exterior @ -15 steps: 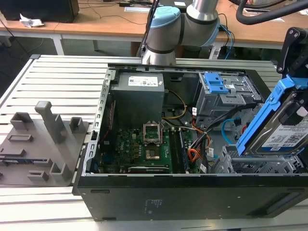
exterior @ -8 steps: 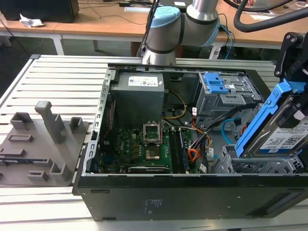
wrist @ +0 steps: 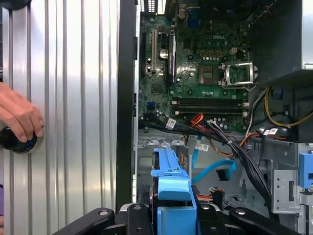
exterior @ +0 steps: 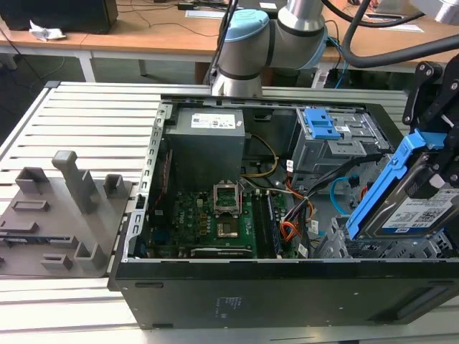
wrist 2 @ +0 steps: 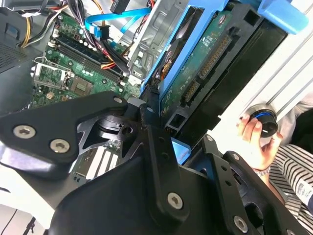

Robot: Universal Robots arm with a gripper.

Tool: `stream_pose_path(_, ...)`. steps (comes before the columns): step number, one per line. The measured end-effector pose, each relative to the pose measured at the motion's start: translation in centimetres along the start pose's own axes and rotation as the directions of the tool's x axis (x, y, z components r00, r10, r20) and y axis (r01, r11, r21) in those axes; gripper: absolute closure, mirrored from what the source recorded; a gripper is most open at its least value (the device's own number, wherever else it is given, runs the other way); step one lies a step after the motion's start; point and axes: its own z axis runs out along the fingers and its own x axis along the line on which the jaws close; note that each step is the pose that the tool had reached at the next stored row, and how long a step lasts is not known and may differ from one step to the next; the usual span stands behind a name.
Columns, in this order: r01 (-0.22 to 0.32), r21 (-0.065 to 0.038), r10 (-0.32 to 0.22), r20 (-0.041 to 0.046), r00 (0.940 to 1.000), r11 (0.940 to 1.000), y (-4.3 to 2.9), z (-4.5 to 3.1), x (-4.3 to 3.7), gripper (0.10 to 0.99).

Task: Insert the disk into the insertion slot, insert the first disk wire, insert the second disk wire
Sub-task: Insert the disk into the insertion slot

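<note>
Clamping the tilted disk (exterior: 410,208), end effector (wrist: 173,215) closed on it, over the insertion slot (exterior: 373,248).

A silver metal table (exterior: 86,115) whose top is made of long parallel ribbed slats. A black desktop computer case (exterior: 287,294) lies on its side on the table, side panel off and open face up, toward the exterior view's right. Close against it, on the exterior view's left, sits a flat grey fixture plate (exterior: 43,229) with several upright grey blocks. In the first wrist view, a person's hand (wrist: 17,117) rests on a round black knob (wrist: 14,142) on the slats, apart from the case wall
</note>
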Motion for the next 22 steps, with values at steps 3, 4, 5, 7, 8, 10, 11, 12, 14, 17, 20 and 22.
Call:
stream_pose_path(3,0.000,0.000,0.000,0.0002,1.0000,1.0000,-0.02,0.63,0.00,0.722)
stream_pose_path(4,0.000,0.000,0.000,0.0001,1.0000,1.0000,-0.02,0.68,-0.01,0.722)
stream_pose_path(5,0.000,0.000,0.000,0.0001,1.0000,1.0000,-0.02,0.69,-0.05,0.722)
stream_pose_path(7,0.000,0.000,0.000,0.0002,1.0000,1.0000,0.00,0.71,-0.44,0.722)
stream_pose_path(8,0.000,0.000,0.000,0.0000,1.0000,1.0000,0.01,0.71,-0.92,0.722)
stream_pose_path(10,0.000,0.000,0.000,0.0001,1.0000,1.0000,0.02,0.77,-1.58,0.722)
stream_pose_path(11,0.000,0.000,0.000,0.0001,1.0000,1.0000,0.02,0.91,-1.71,0.722)
stream_pose_path(12,0.000,0.000,0.000,0.0001,1.0000,1.0000,0.01,1.14,-1.88,0.722)
stream_pose_path(14,0.000,0.000,0.000,0.0003,1.0000,1.0000,-0.05,1.40,-2.16,0.722)
stream_pose_path(17,0.000,0.000,0.000,0.0001,1.0000,1.0000,-0.15,2.06,-2.21,0.722)
stream_pose_path(20,0.000,0.000,0.000,-0.0016,1.0000,1.0000,-0.20,2.91,-2.22,0.722)
stream_pose_path(22,0.000,0.000,0.000,-0.0001,1.0000,1.0000,-0.22,3.34,-2.22,0.722)
